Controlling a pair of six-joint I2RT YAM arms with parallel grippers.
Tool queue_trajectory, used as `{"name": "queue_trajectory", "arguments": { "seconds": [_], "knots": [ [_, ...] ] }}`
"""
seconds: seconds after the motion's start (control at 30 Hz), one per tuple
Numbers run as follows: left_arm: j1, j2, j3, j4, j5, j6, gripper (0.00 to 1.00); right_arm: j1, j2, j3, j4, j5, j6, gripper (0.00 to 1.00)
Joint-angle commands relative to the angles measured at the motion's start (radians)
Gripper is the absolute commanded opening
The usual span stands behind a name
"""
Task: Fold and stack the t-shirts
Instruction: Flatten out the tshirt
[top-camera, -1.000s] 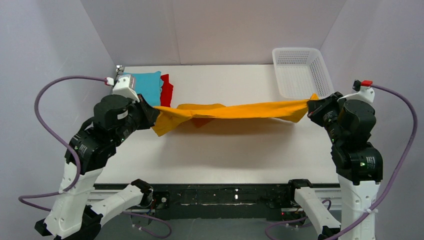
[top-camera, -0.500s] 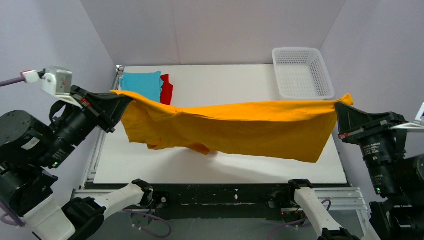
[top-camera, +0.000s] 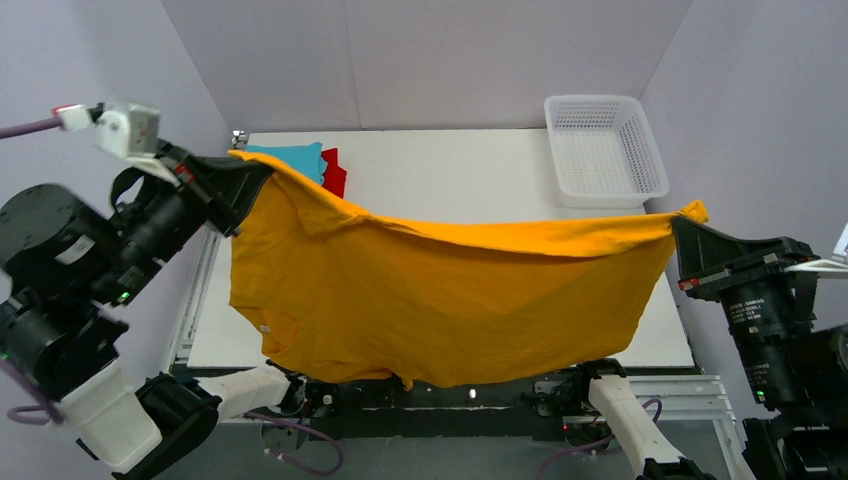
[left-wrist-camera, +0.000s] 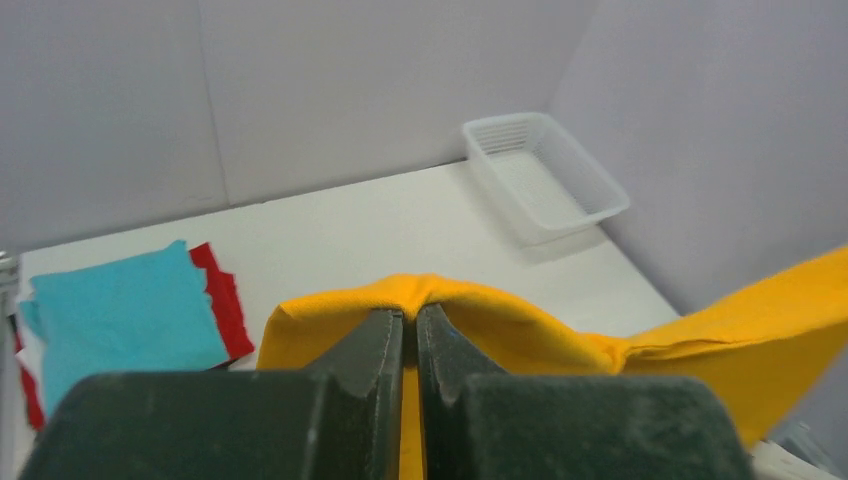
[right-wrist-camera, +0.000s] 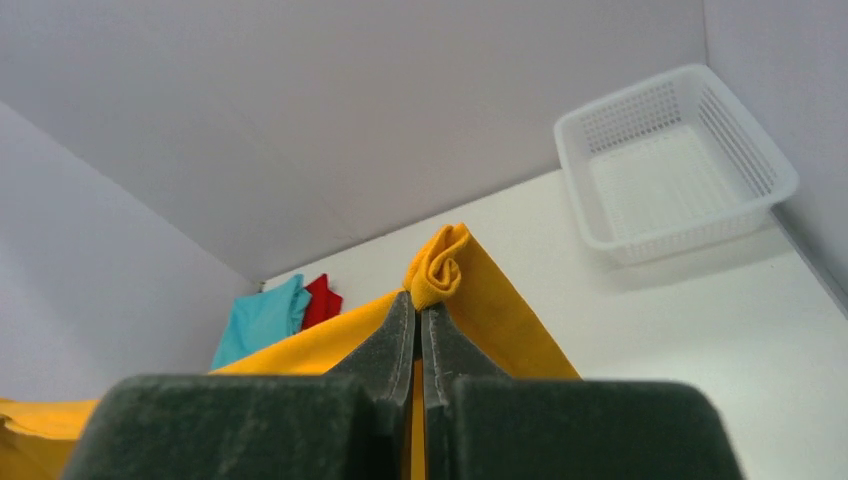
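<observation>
While both arms are raised above the table (top-camera: 450, 165), I start at the left: my left gripper (top-camera: 243, 170) is clamped on one upper corner of the mustard-orange t-shirt (top-camera: 440, 300), jaws pressed together with only a fold of cloth between them, as the left wrist view shows. Just past it, at the far left corner of the table, lies the folded turquoise shirt (top-camera: 300, 157), with the red shirt (top-camera: 336, 180) touching its right side. From that corner the orange shirt's top edge runs left to right across the whole workspace, sagging a little in the middle, and the body hangs below it as an open sheet; from overhead its lower edge covers the table's near edge. At the right end my right gripper (top-camera: 686, 222) is pinched shut on the other bunched corner. Beyond it, at the far right, sits the white basket (top-camera: 596, 101), well apart from the cloth. I judge the next move turns on this: the shirt hangs below both grippers with its long axis left-right, so both must lower together to spread it flat, and the stack lies nearer my left arm.
</observation>
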Motion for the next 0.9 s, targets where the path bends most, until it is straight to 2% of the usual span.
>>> {"name": "queue_trajectory", "arguments": {
  "seconds": [0.0,0.07,0.13,0.27,0.4,0.53,0.87],
  "knots": [
    [0.001,0.124,-0.15,0.168,-0.326,0.123,0.0,-0.005,0.111,-0.154,0.072,0.163,-0.015,0.01],
    [0.006,0.192,-0.2,0.191,-0.419,0.162,0.0,-0.006,0.146,-0.247,0.107,0.201,-0.007,0.01],
    [0.033,0.261,-0.242,0.178,-0.429,0.162,0.0,-0.005,0.179,-0.351,0.152,0.206,0.0,0.01],
    [0.163,0.373,-0.389,0.195,-0.289,0.008,0.0,-0.007,0.234,-0.544,0.304,0.211,0.02,0.01],
    [0.237,0.517,-0.453,0.213,-0.216,-0.06,0.0,-0.018,0.322,-0.664,0.457,0.183,-0.012,0.01],
    [0.261,0.612,-0.484,0.261,-0.159,-0.064,0.0,-0.037,0.439,-0.695,0.51,0.141,-0.022,0.01],
    [0.291,0.745,-0.451,0.283,-0.148,-0.046,0.0,-0.048,0.662,-0.674,0.62,0.044,-0.049,0.01]
  ]
}}
